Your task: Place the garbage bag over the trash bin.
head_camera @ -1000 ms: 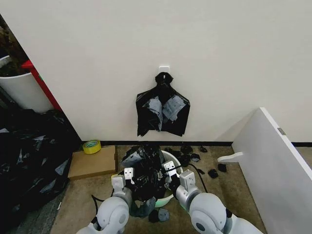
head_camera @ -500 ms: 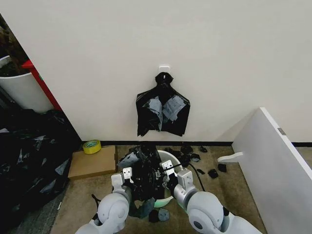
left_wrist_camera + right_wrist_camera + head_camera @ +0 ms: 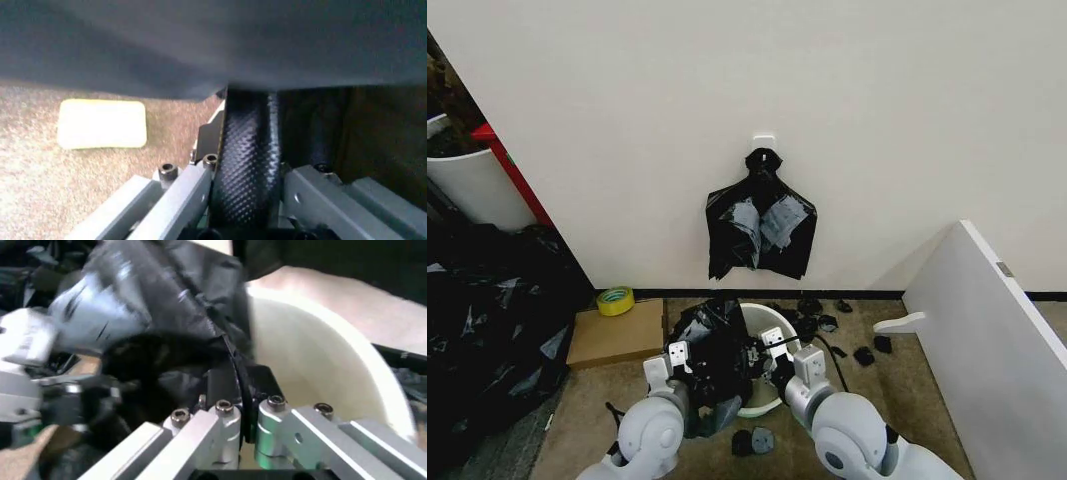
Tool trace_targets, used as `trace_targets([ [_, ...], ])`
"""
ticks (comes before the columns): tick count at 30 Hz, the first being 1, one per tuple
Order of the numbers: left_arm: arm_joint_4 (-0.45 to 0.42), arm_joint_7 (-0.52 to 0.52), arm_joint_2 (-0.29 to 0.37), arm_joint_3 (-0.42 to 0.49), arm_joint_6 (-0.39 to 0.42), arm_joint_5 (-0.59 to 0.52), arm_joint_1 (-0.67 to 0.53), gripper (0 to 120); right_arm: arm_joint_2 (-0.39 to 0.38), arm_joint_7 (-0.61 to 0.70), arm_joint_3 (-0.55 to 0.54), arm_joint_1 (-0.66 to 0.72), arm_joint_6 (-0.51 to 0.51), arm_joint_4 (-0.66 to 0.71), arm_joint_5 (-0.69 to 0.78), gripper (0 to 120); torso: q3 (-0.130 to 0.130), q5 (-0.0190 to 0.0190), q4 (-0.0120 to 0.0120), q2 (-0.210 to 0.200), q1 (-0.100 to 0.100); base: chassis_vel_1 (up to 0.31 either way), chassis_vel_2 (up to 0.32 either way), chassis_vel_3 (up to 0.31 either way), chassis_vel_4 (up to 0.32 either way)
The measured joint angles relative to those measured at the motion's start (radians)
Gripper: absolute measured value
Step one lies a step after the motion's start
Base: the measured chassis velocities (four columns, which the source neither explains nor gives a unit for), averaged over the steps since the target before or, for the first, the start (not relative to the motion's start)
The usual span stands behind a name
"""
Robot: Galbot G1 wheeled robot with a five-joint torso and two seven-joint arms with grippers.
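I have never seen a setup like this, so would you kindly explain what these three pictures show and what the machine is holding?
This is a wheeled robot with two arms, each ending in a claw. The wide picture comes from its head camera, looking down at the floor; the other two come from cameras on its wrists. The left claw and right claw each pinch an edge of the garbage bag, a thin black plastic bag held at the trash bin, a round white bucket. It does not cover the bin's opening yet. Nearby lie a cardboard box and a tape roll.
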Motion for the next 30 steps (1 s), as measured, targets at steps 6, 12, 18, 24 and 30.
trace_targets([
  [6, -0.023, 0.009, 0.01, -0.016, -0.03, -0.005, 0.029, 1, -0.05, 0.032, 0.068, -0.047, 0.036, 0.048, 0.012, 0, 0.0, 0.0, 0.0, 0.0, 0.0, 0.0, 0.0, 0.0, 0.0],
  [12, -0.051, 0.015, 0.016, -0.038, -0.05, -0.015, 0.088, 1, -0.109, 0.061, 0.144, -0.081, 0.046, 0.089, 0.043, 0, 0.0, 0.0002, 0.0003, 0.0, 0.0, 0.0, 0.0, 0.0, 0.0],
  [18, -0.07, 0.019, 0.02, -0.087, -0.063, -0.025, 0.126, 1, -0.146, 0.066, 0.172, -0.1, 0.043, 0.084, 0.052, 0, 0.0, 0.0, -0.0001, 0.0, 0.0, 0.0, 0.0, 0.0, 0.0],
  [24, -0.094, 0.021, 0.023, -0.173, -0.072, -0.041, 0.177, 1, -0.177, 0.05, 0.19, -0.107, 0.04, 0.052, 0.053, 0, 0.0, 0.0, 0.0002, 0.0, 0.0, 0.0, 0.0, 0.0, 0.0],
  [30, -0.096, 0.024, 0.034, -0.203, -0.076, -0.054, 0.183, 1, -0.187, 0.033, 0.192, -0.13, 0.049, 0.066, 0.041, 0, 0.0, -0.0002, 0.0, 0.0, 0.0, 0.0, 0.0, 0.0, 0.0],
])
